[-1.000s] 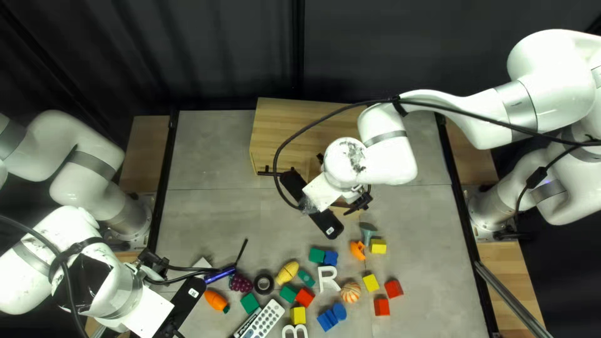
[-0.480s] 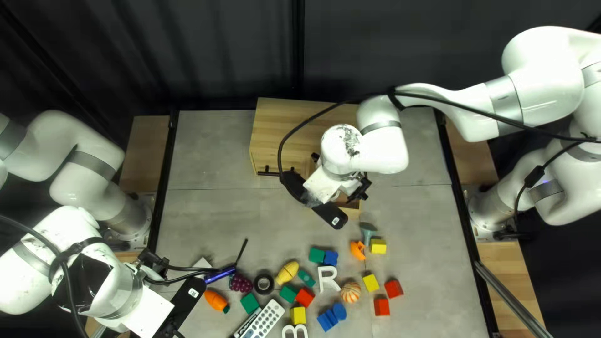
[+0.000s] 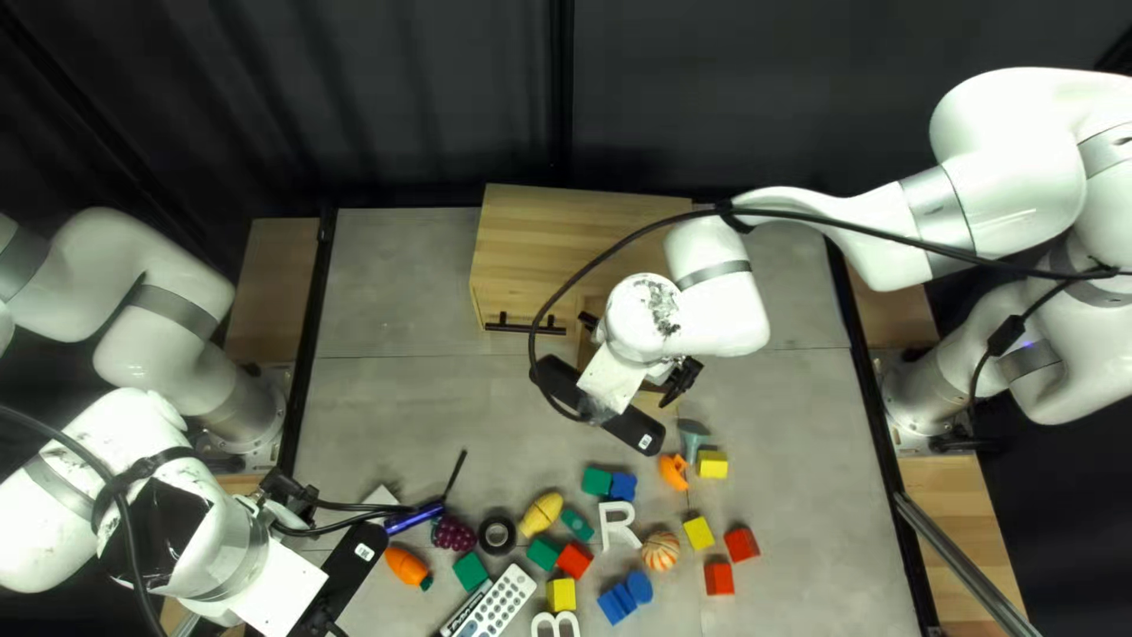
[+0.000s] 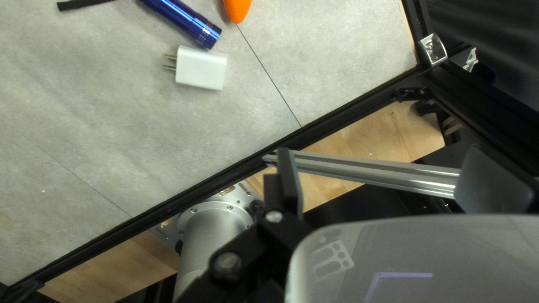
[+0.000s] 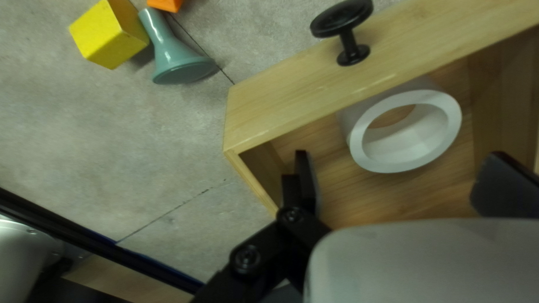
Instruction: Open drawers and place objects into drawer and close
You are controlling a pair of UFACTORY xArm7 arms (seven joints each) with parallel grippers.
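While our right gripper [image 5: 405, 180] stands wide apart, clamped on nothing, the ring [image 5: 412, 160] lies ahead of it, inside the open drawer [image 5: 297, 104]. Placing, we judge, is done; next, we lift clear and push the knob [image 5: 342, 21]. Farther off, our left gripper [image 4: 392, 182] is spread, empty.

The top left view looks down at a slant from above the near edge of the table [image 3: 389, 283], facing the dark curtain [image 3: 413, 94], and stands farthest back—it takes in both arms. The left wrist view looks steeply down over the table's left edge, nearer in; it shares the blue flashlight [image 3: 413, 519], the orange carrot's tip [image 4: 237, 10] and the left arm's base [image 3: 242, 407] with the top left view. The right wrist view peers down into the open drawer [image 5: 337, 81] from close above—sharing it, the yellow block [image 3: 712, 464] and the grey-green cone [image 3: 693, 440] with the top left view.
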